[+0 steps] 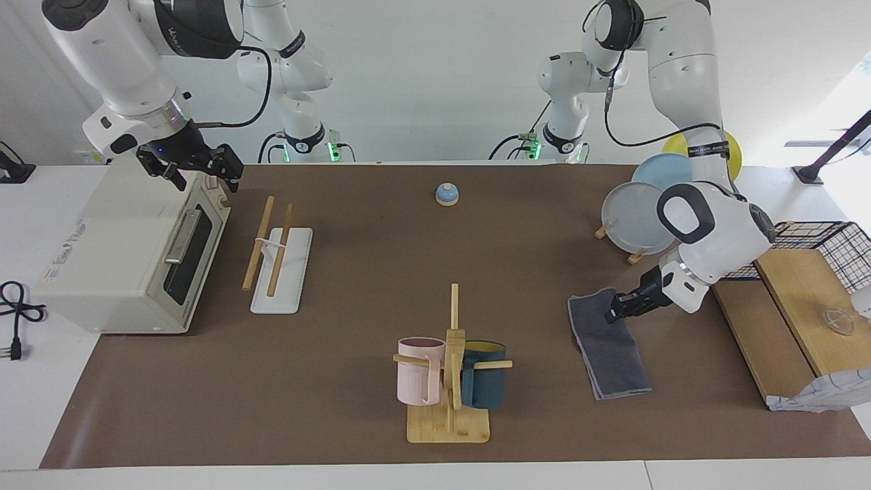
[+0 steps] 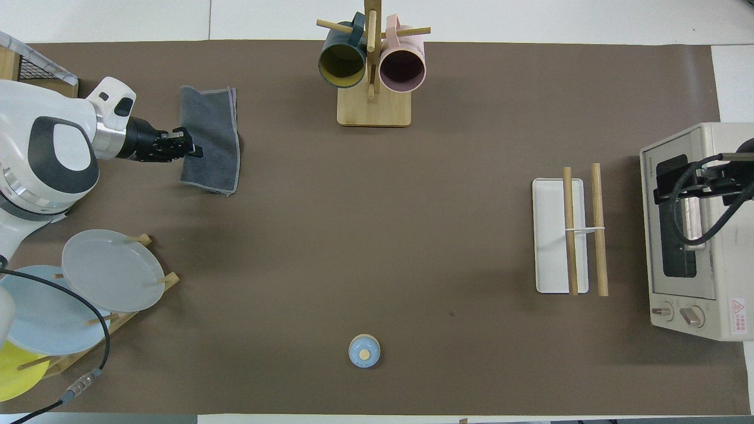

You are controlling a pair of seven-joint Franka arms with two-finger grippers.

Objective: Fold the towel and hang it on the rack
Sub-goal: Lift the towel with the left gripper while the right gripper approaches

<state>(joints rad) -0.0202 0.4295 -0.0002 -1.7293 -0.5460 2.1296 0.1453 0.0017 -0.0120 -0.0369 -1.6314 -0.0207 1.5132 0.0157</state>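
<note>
The towel (image 1: 610, 348) (image 2: 213, 132) lies folded on the brown mat at the left arm's end of the table, grey face up with a thin purple edge showing. My left gripper (image 1: 613, 315) (image 2: 193, 152) is shut on the long edge of the towel, toward its end nearer the robots. That end is raised and skewed a little. The rack (image 1: 282, 275) (image 2: 551, 235), two wooden rods over a white base, stands at the right arm's end, beside the toaster oven. My right gripper (image 1: 204, 177) (image 2: 698, 184) waits open above the oven.
A toaster oven (image 1: 129, 252) (image 2: 695, 235) sits at the right arm's end. A mug tree (image 1: 449, 381) (image 2: 372, 65) stands at the mat's edge farthest from the robots. A plate stand (image 1: 633, 218) (image 2: 112, 271) is beside the left arm. A small blue bell (image 1: 446, 194) (image 2: 364, 351) sits near the robots.
</note>
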